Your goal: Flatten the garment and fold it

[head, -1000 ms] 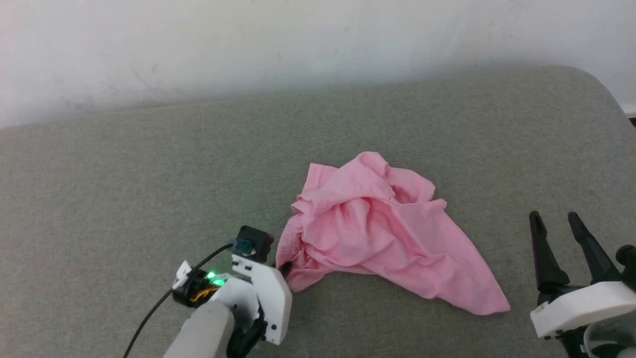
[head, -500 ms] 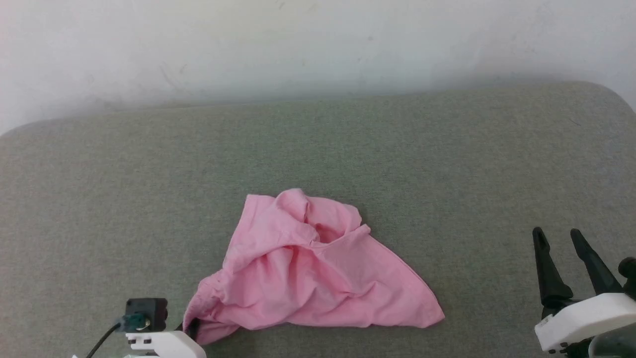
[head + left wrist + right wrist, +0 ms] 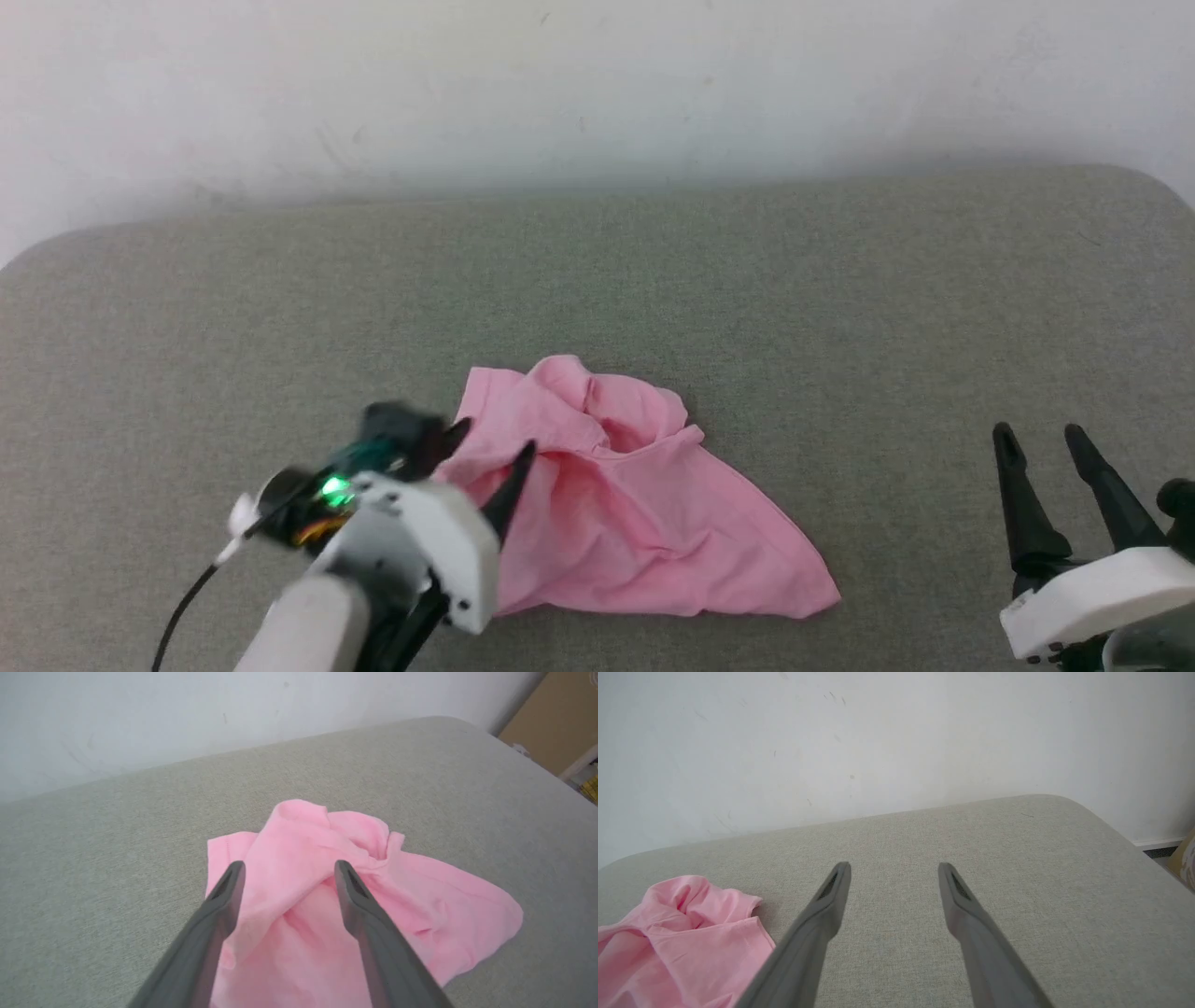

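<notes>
Note that the garment point(image 3: 644, 532) lies crumpled in a loose heap near the middle of the padded surface's point(image 3: 840, 280) near edge, one corner trailing right. The left gripper point(image 3: 496, 439) sits over the heap's left part, fingers spread apart and clamping no cloth. The right gripper point(image 3: 1038, 434), fingers likewise apart, sits toward the near right corner, well apart from the garment.

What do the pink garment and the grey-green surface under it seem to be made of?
The garment: probably thin, light cloth, matte pink; it lies in soft folds and wrinkles, and a stitched edge shows in the left wrist view. The surface: seemingly a padded cushion under coarse woven fabric, matte; a fine speckled weave shows and its corners are rounded.
</notes>
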Motion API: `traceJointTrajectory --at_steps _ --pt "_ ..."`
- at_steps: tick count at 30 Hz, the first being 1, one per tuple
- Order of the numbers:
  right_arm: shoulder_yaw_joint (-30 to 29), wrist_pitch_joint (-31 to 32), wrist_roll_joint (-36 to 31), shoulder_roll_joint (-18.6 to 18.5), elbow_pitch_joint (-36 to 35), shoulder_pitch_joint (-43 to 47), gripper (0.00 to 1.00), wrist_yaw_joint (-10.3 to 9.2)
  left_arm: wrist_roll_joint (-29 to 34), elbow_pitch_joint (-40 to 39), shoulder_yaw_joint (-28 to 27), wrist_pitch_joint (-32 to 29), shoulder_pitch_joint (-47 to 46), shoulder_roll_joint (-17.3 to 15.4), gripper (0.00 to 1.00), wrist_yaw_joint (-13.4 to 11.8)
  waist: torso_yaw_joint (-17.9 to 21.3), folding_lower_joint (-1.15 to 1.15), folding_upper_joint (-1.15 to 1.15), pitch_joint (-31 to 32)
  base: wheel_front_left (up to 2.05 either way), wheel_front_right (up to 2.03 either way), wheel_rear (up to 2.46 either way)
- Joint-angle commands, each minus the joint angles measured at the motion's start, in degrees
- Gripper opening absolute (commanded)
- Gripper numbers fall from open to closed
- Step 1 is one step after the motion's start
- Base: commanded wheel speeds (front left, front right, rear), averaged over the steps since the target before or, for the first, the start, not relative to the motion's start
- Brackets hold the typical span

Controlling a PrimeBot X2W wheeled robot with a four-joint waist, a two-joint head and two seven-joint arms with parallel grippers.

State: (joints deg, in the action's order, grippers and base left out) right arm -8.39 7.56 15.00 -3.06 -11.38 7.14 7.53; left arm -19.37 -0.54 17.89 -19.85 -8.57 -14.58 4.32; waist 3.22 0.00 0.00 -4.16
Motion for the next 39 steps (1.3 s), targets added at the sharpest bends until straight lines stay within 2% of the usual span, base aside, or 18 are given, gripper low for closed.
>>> traceJointTrajectory --at_steps 1,3,7,8,9,10,14,22,26,30,31,32,35,39 --pt "0.3 0.2 -0.18 0.18 -0.37 -0.32 1.0 -0.04 0.88 1.04 1.13 -0.95 -2.16 -0.53 1.0 0.77 0.26 0.0 0.0 -0.55 0.0 0.0 0.0" --pt "0.9 0.22 -0.15 0.18 -0.34 -0.92 1.0 -0.04 1.71 4.28 4.72 -3.9 -6.2 -1.5 1.0 2.05 0.85 0.0 0.0 -1.17 0.0 0.0 0.0" --pt "1.77 0.06 0.41 0.18 0.21 -1.99 1.0 -0.04 3.94 12.21 10.98 -9.4 -12.7 -4.54 1.0 2.93 2.49 0.0 0.0 -2.38 0.0 0.0 0.0" --pt "1.89 -0.1 0.57 0.18 0.41 -2.24 1.0 -0.04 3.99 13.96 12.27 -10.44 -14.01 -5.23 0.93 3.01 2.94 0.0 0.0 -2.58 0.0 0.0 0.0" --pt "1.83 -0.24 0.7 0.18 0.63 -2.37 1.0 -0.04 3.85 15.29 13.34 -10.66 -15.45 -5.7 0.49 3.07 3.24 0.0 0.0 -2.74 0.0 0.0 0.0" --pt "1.7 -0.39 0.86 0.18 0.82 -2.48 1.0 -0.04 3.83 16.14 14.2 -9.96 -17.1 -6.14 0.0 3.1 3.56 0.0 0.0 -3.01 0.0 0.0 0.0" --pt "1.35 -1.06 1.23 0.18 1.34 -3.04 1.0 -0.04 3.53 18.86 15.08 -4.75 -23.38 -5.89 0.0 3.14 4.64 0.0 0.0 -4.04 0.0 0.0 0.0" --pt "2.54 -1.87 1.86 0.18 2.12 -5.46 1.0 -0.04 4.35 26.26 12.69 6.28 -36.21 -2.01 0.0 2.24 7.42 0.0 0.0 -8.66 0.0 0.0 0.0" --pt "3.73 -2.71 2.33 0.18 3.27 -7.07 1.0 -0.04 4.33 32.54 12.18 10.42 -40.79 -0.43 0.0 2.22 9.1 0.0 0.0 -10.9 0.0 0.0 0.0" --pt "4.61 -3.63 2.27 0.18 4.72 -8.1 1.0 -0.04 1.83 40.1 12.11 12.26 -41.48 0.92 0.0 2.65 9.91 0.0 0.0 -11.35 0.0 0.0 0.0" --pt "4.72 -3.86 2.19 0.18 4.98 -8.21 1.0 -0.04 1.07 41.51 12.01 12.76 -41.31 1.17 0.47 2.73 9.92 0.0 0.0 -11.31 0.0 0.0 0.0" --pt "4.85 -4.06 2.12 0.18 5.18 -8.3 1.0 -0.04 0.23 42.56 11.64 13.73 -41.02 1.5 1.0 2.77 9.8 0.0 0.0 -11.15 0.0 0.0 0.0" --pt "5.26 -4.37 1.53 0.18 5.34 -8.14 1.0 -0.04 -1.66 44.41 10.35 17.53 -39.41 2.15 1.0 2.49 8.91 0.0 0.0 -9.89 0.0 0.0 0.0" --pt "5.34 -4.22 0.48 0.18 4.29 -7.18 1.0 -0.04 -4.44 42.62 6.73 24.59 -35.17 3.22 1.0 -1.0 6.69 0.0 0.0 -7.37 0.0 0.0 0.0"
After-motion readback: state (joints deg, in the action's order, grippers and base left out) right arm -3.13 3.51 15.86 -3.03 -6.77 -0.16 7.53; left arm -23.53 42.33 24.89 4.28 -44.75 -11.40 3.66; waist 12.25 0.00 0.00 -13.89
